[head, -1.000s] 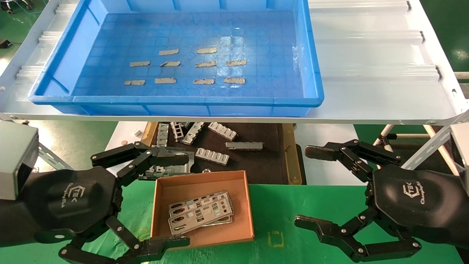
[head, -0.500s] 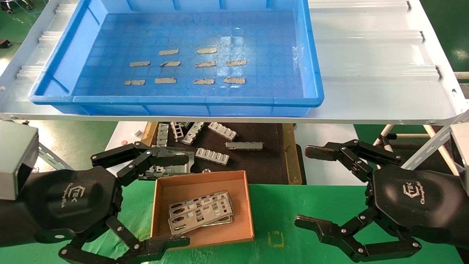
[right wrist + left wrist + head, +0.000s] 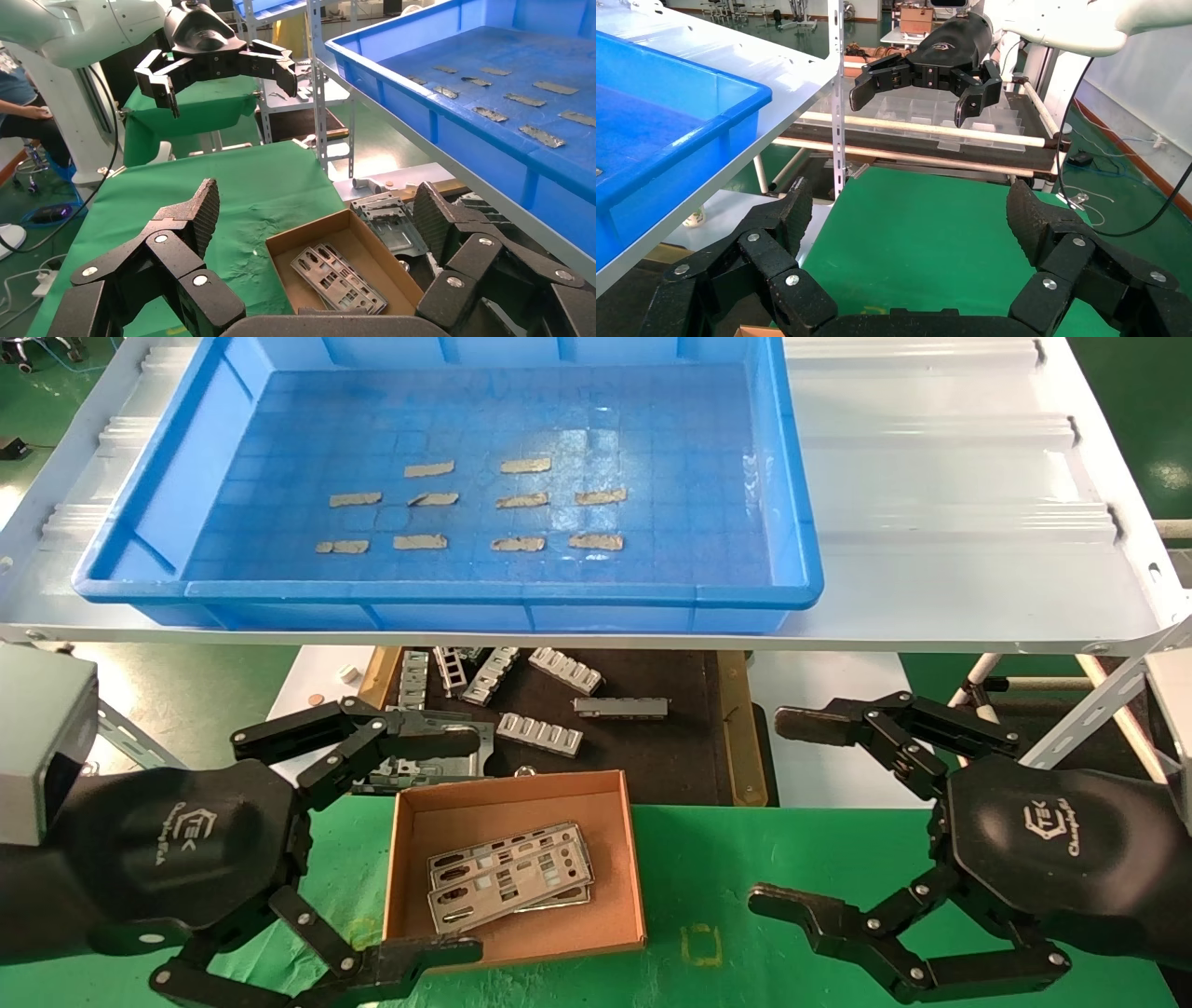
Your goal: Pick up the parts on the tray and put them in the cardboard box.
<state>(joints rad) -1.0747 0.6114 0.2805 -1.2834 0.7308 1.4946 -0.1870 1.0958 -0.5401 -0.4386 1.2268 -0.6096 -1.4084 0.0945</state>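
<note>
Faintly, "TEK" on right pincer

Left gripper low at left, right gripper at right, both seemingly empty, fingers spread

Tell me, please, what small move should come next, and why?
Probably none beyond parking the arms: the tray shows only tape strips, the parts lie in the cardboard box, and the left gripper and right gripper hover open and empty.

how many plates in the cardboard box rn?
2 parts visible, both lying flat in the cardboard box: upper one, lower one overlapping it. An edge below hints at a possible third hidden underneath.
</note>
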